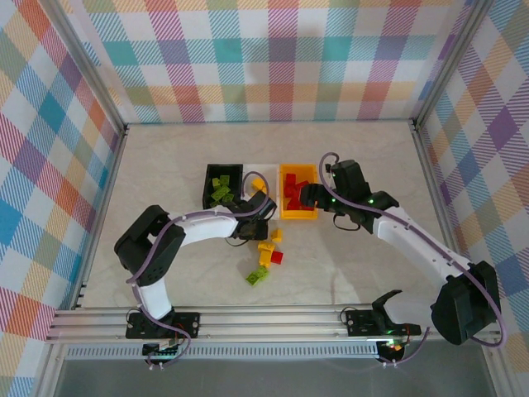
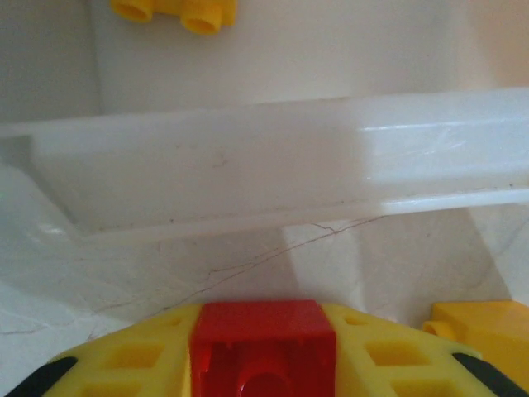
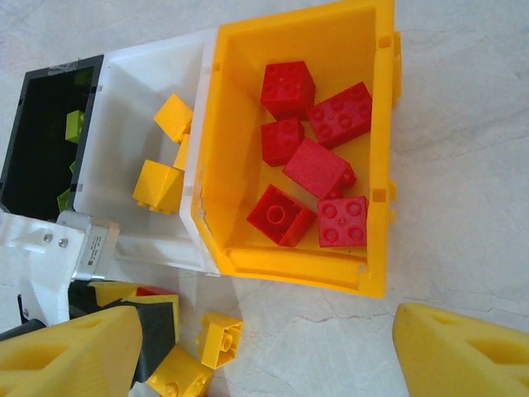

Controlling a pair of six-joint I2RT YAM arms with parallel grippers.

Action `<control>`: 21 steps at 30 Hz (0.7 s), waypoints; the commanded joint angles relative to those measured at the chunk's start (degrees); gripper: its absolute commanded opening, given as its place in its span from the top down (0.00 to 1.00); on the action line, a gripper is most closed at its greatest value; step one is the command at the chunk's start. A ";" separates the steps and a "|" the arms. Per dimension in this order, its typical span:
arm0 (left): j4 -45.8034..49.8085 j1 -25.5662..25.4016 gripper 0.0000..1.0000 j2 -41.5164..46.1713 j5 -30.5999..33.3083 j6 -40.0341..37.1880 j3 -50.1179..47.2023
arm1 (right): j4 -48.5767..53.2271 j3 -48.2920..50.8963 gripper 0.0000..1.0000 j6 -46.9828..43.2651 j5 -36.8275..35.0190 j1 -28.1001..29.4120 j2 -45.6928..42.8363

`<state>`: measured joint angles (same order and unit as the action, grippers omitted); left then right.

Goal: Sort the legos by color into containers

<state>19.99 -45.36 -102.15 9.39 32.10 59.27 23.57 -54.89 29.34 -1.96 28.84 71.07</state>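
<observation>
Grips a red brick snugly between the fingers of the left gripper, low on the table, just short of the white bin. Holds the right gripper wide and empty over the orange-yellow bin, home of the sorted red bricks. Looks like the pick of a red piece; calls next for a lift clear of the white wall and a carry right to the orange-yellow bin.

The left gripper had its yellow fingers pressed against both sides of a red brick, low over the marbled table. Straight ahead of the fingertips ran the near wall of the white bin, with a yellow brick lying inside it beyond. Another yellow brick sat on the table just beside the finger on the right of the view.
</observation>
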 commanded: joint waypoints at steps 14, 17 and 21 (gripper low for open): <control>9.18 -4.37 0.68 3.11 0.54 -3.24 19.96 | 2.00 10.20 0.19 5.10 -6.77 0.17 -11.39; 10.54 -3.88 0.68 -4.24 1.80 -4.84 29.12 | 2.99 12.15 0.19 5.58 -7.69 0.16 -13.24; 13.09 -1.59 0.68 -13.74 1.02 -5.35 39.35 | 4.02 13.31 0.18 5.82 -7.34 0.16 -14.71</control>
<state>28.36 -48.58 -110.61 10.35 28.60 94.61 26.37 -42.33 34.09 -8.43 28.84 57.87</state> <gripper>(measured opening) 0.323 0.816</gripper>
